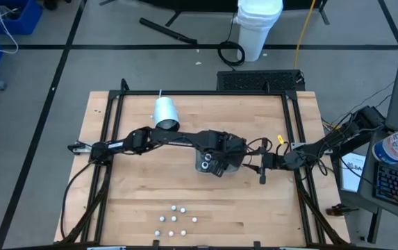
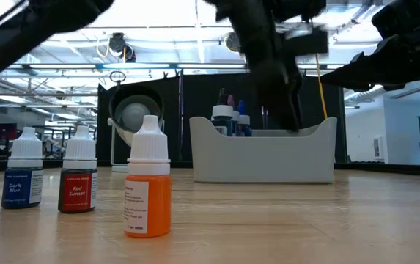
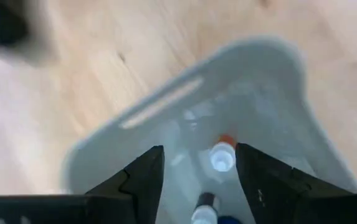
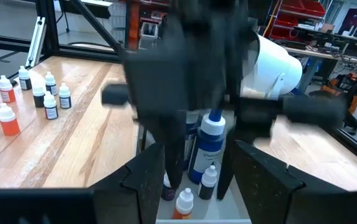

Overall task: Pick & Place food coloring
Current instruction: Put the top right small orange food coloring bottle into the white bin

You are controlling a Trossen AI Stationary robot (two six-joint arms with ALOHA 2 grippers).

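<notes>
Nearest you, eight food coloring bottles (image 1: 174,223) stand upright on the tabletop (image 1: 143,180), caps up, well apart from the grey tray (image 2: 262,157). Inside the tray more bottles (image 3: 222,155) stand upright. Your left gripper (image 3: 199,169) hangs over them, released, holding nothing. Just beside the tray, your right gripper (image 4: 194,167) is spread and empty.

Lighting: bright overhead ceiling strips (glaring in low view). Left wrist view heavily blurred; dark arm (image 4: 190,74) smeared in right wrist view.
</notes>
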